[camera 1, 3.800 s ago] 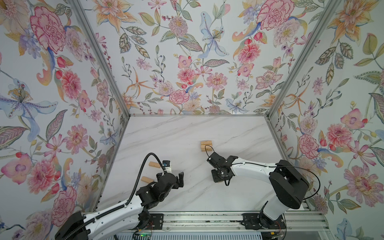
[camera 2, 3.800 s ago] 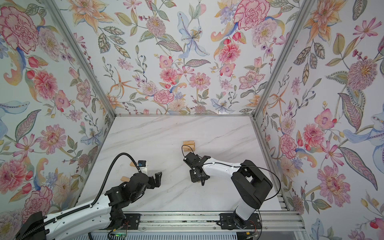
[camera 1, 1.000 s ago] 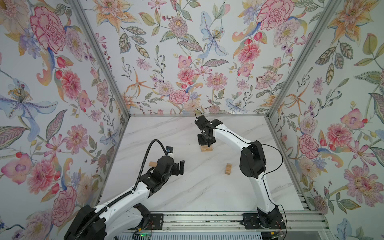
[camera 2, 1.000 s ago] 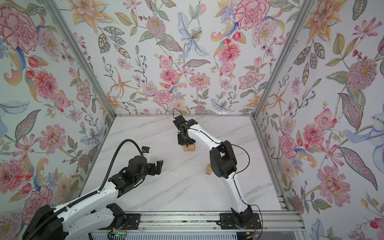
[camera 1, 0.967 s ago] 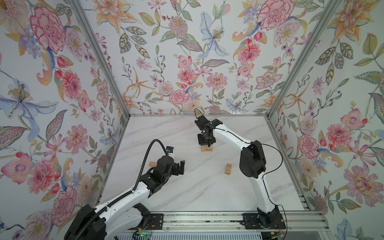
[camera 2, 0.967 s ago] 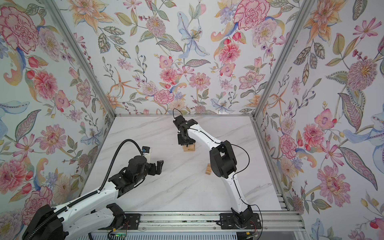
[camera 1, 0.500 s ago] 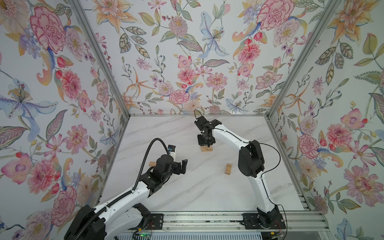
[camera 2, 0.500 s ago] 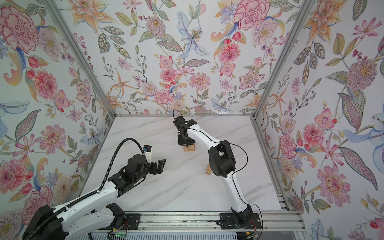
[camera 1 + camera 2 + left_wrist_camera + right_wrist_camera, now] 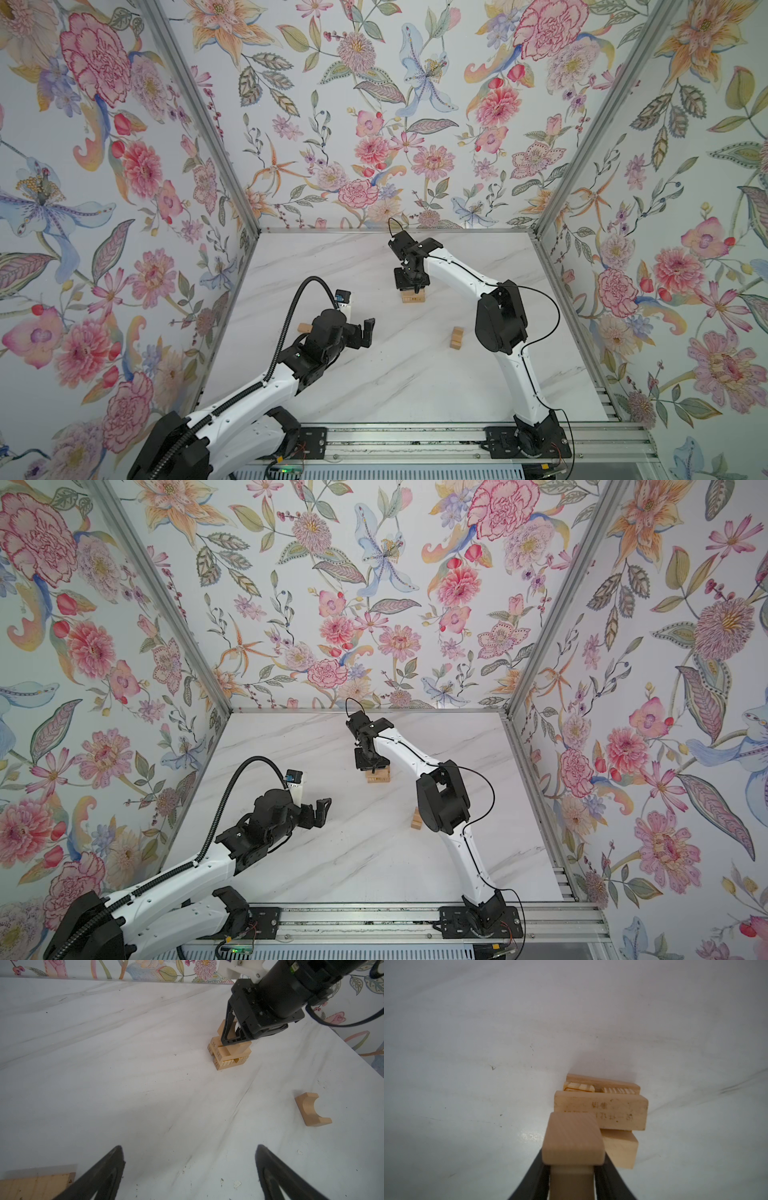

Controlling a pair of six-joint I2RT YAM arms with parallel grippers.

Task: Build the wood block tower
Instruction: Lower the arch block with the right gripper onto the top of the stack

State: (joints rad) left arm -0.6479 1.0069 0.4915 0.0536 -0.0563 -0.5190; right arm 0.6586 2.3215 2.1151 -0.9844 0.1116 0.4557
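Note:
The tower [image 9: 413,296] [image 9: 378,776] [image 9: 230,1054] [image 9: 602,1109] is a short stack of tan wood blocks in crossed layers at the table's back middle. My right gripper [image 9: 410,288] [image 9: 372,767] [image 9: 234,1040] [image 9: 573,1167] points down over it, shut on a wood block [image 9: 573,1140] [image 9: 222,1025] that sits at the tower's top edge. I cannot tell if the block touches the stack. My left gripper [image 9: 359,329] [image 9: 320,808] [image 9: 190,1147] hovers open and empty at the left front.
A loose arch block [image 9: 456,337] [image 9: 415,817] [image 9: 312,1108] lies right of centre, near the right arm's elbow. A plain bar [image 9: 304,327] [image 9: 35,1186] lies beside the left wrist. Flowered walls close the left, back and right sides.
The right gripper has carried a block from the table's middle up to the tower at the back and holds it there. The left gripper has moved up and toward the back, still open.

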